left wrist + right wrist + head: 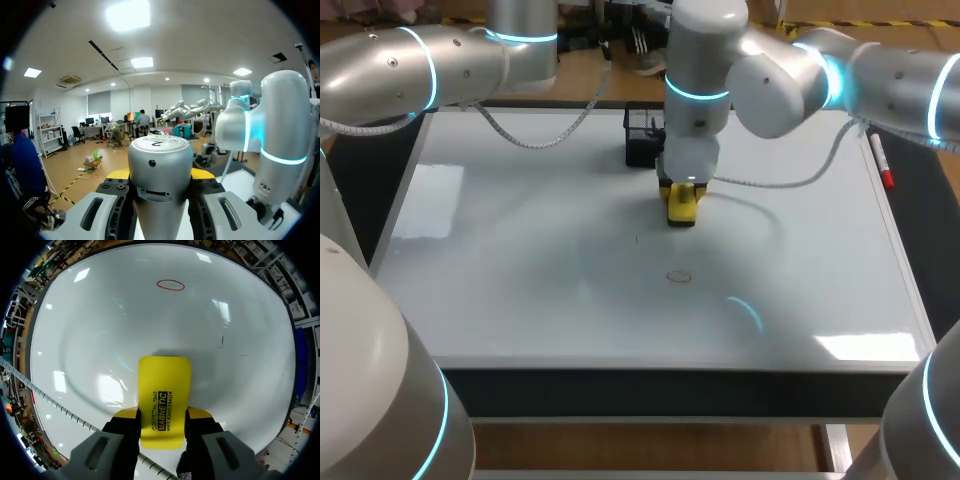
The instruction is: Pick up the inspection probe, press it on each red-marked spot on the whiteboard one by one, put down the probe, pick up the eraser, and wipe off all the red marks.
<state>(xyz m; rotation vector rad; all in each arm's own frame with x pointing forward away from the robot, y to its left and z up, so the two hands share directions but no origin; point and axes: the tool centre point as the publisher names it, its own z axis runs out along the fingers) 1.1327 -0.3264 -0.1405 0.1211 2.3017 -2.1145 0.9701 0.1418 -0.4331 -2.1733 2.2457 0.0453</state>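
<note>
My right gripper [681, 208] [162, 415] is shut on the yellow eraser [681, 203] [164, 395], held low over the middle of the whiteboard [520, 260] [100, 315]. A thin red oval mark [678, 277] [170, 285] lies on the board ahead of the eraser, apart from it. In the left wrist view my left gripper [160, 175] is shut on the grey cylindrical probe [160, 170], raised and pointing out over the room. My left arm [410, 65] stands at the back left; its gripper is hidden in the head view.
A black holder [640, 135] stands at the back of the board, just behind my right wrist. A red-capped marker [881, 160] lies along the right edge. Grey cables [535, 140] [770, 183] trail over the back of the board. Small dark specks [222, 340] dot the board.
</note>
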